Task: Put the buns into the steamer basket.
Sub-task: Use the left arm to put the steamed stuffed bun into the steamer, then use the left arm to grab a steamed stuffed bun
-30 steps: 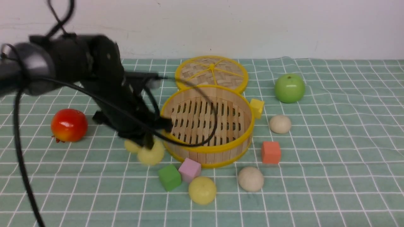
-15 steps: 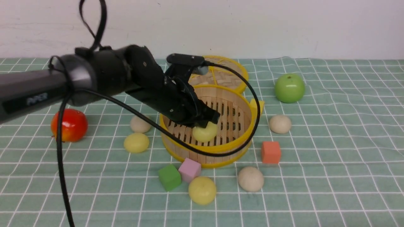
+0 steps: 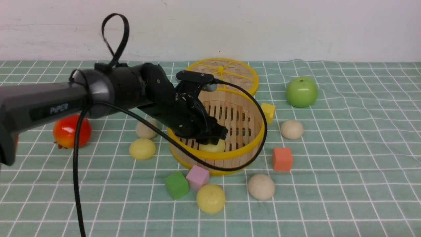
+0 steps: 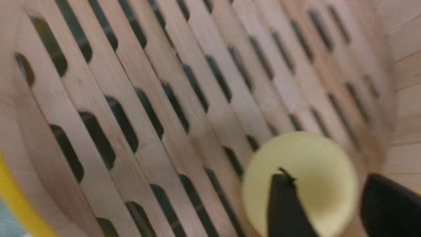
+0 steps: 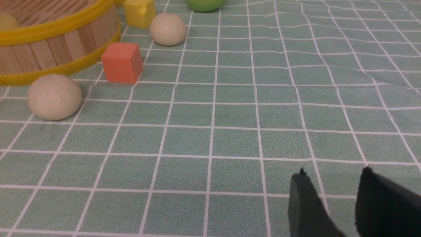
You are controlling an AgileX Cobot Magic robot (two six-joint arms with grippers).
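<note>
Under the left gripper [image 4: 329,177], the basket [image 3: 252,149]. Left fingers spread apart, with a yellow bun [image 4: 325,158] below and between the tips, down on the slats; perhaps one finger touching, hard to tell with the blur. Right gripper [image 5: 334,173] also open, with nothing in its grip. Outside the basket, around the left fingers: a yellow bun [image 3: 142,149] and a beige bun [image 3: 146,129] to the left, a front bun [image 3: 210,198] nearer the camera, two more [image 3: 261,187] to the right. Step in hand, by the look of it: letting go. Next: lift straight up, no bumping the bun, then go get another.
</note>
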